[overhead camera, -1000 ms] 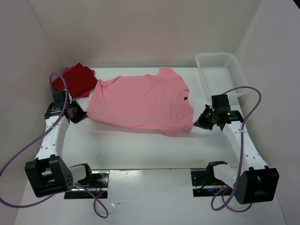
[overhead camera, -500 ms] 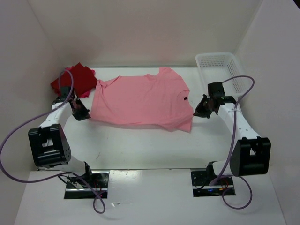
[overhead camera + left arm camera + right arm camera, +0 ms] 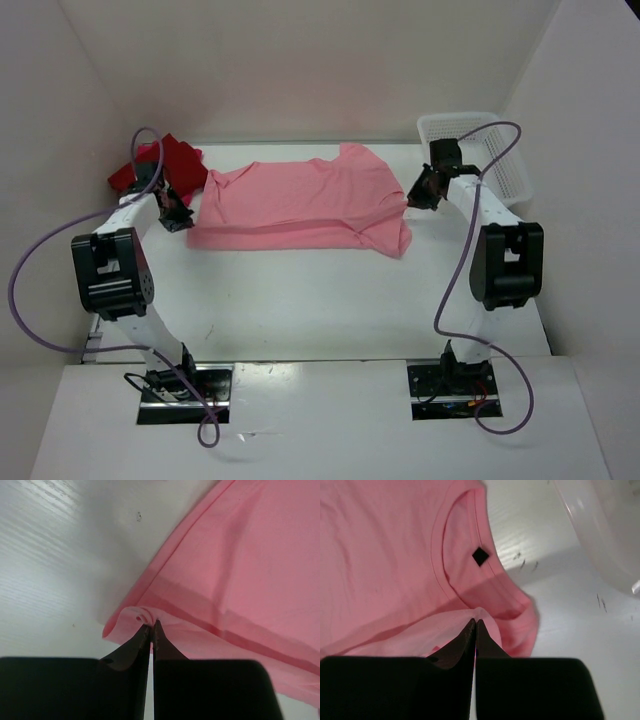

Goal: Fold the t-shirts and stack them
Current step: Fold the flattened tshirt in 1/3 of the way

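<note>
Relative to the light pink shirt (image 3: 300, 205): on its near side, bare table (image 3: 300, 290) lets you pass; at its left, red shirts (image 3: 182, 160) block you; at its right, a white basket (image 3: 466, 133) stands close.

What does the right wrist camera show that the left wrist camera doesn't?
Only right wrist: the neckline with its black tag, the white basket, and the right gripper shut on a fabric edge. Only left wrist: the stitched hem and the left gripper pinching a rolled corner. Both: the light pink t-shirt on the white table.
</note>
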